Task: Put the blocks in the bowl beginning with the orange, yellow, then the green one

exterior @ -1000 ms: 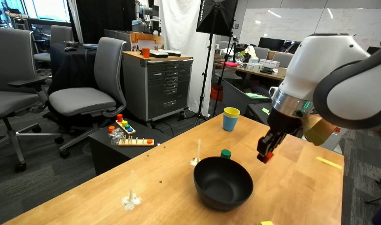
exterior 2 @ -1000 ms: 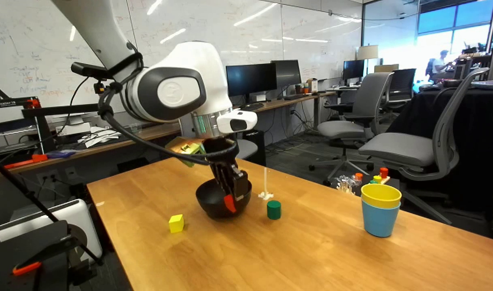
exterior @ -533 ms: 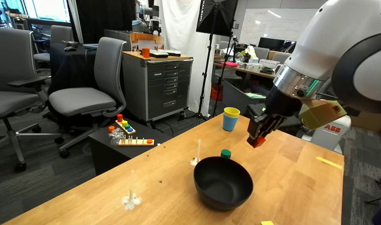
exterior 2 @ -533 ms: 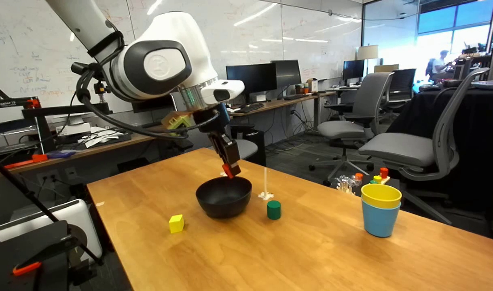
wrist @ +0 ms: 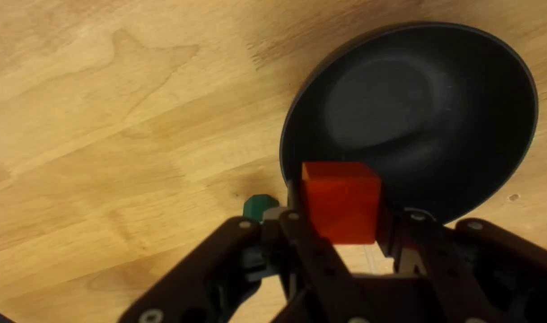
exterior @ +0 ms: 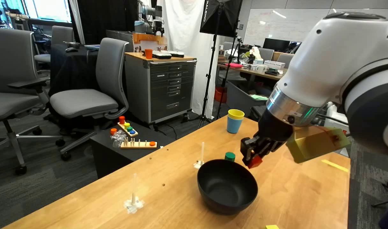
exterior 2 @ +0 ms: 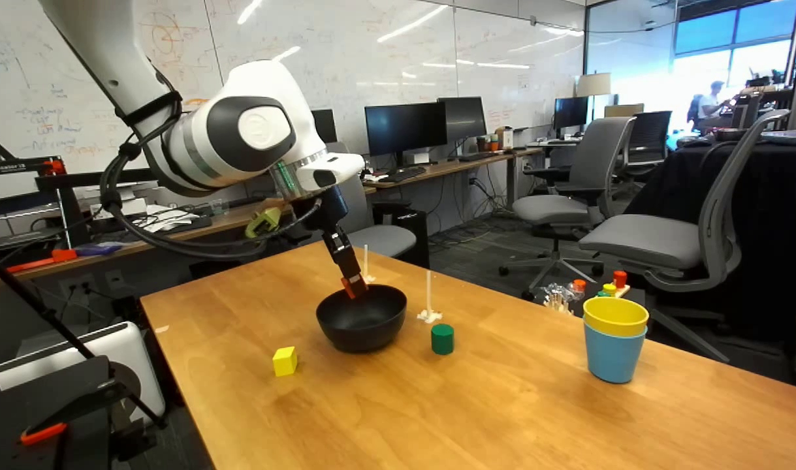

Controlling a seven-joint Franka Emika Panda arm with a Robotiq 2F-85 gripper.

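My gripper (wrist: 340,204) is shut on the orange block (wrist: 343,208), a small red-orange cube pinched between both fingers. The black bowl (wrist: 403,103) lies under and ahead of the cube in the wrist view, its inside bare. In an exterior view the held cube (exterior 2: 354,288) overlaps the bowl's rim (exterior 2: 326,313); exactly how far over the opening it hangs I cannot tell. On the table near the bowl stands the green block (exterior 2: 442,339), rounded like a short cylinder, partly hidden behind a finger in the wrist view. The yellow block (exterior 2: 285,361) sits on the bowl's other side.
Two thin white sticks, one of them this stick (exterior 2: 428,294), rise from taped bases on the table. A yellow cup nested in a blue cup (exterior 2: 614,339) stands farther along. A flat yellow strip (exterior: 335,165) lies near the table edge.
Still holding the orange block, the gripper has lifted, swung across to the bowl and then come down a little beside its rim. Bowl, green block and yellow block have stayed put.
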